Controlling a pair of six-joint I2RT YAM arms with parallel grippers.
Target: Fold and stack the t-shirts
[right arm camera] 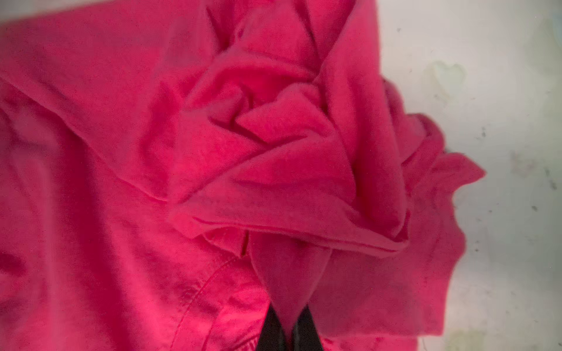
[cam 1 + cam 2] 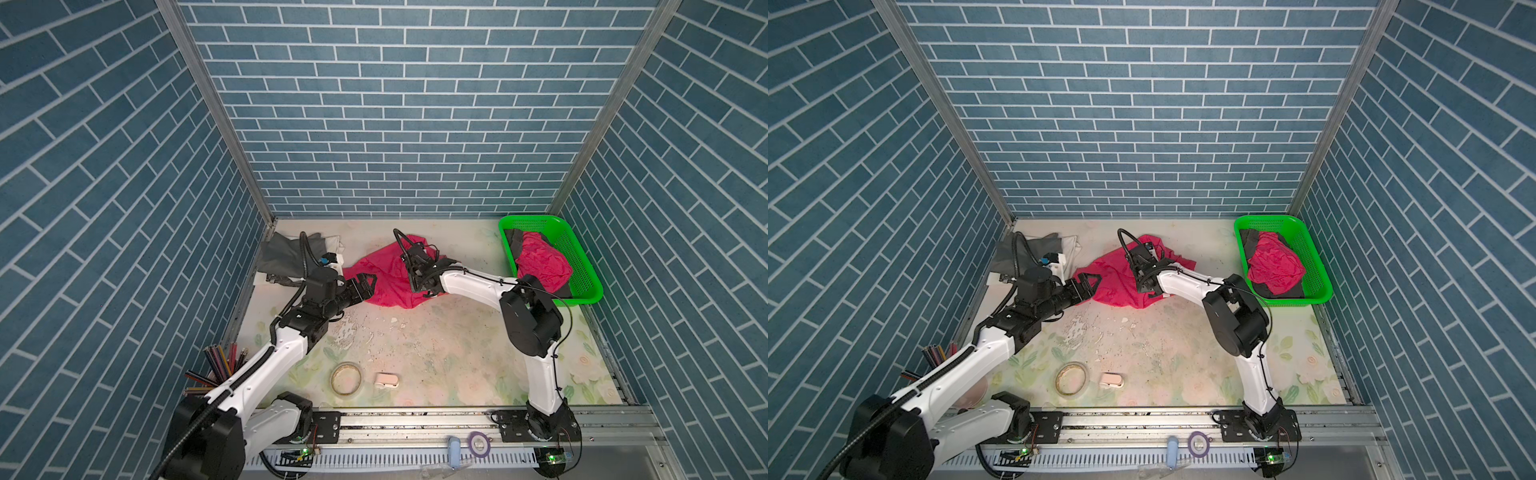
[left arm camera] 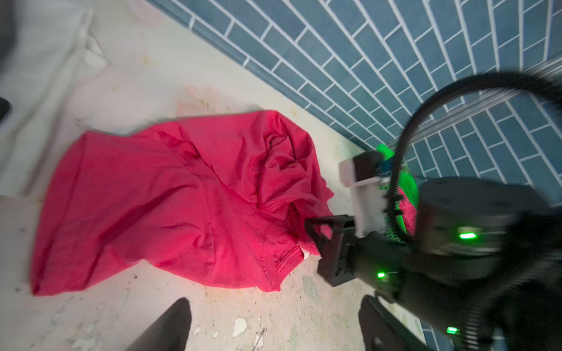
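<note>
Soft, limp magenta t-shirt [image 2: 386,282], one fold pinched tight in right hand [image 1: 288,316]; left hand [image 2: 367,286] spread empty, hem seemingly best hold.

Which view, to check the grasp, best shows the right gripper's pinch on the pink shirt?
Right wrist: pink shirt fold clamped in the right gripper. Left wrist shows it blurred; top views hide the pinch.

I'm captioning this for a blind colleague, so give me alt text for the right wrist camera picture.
The right gripper is shut on a pinched fold of a crumpled magenta t-shirt, which fills most of the frame. A strip of pale, speckled table shows beside the cloth.
</note>
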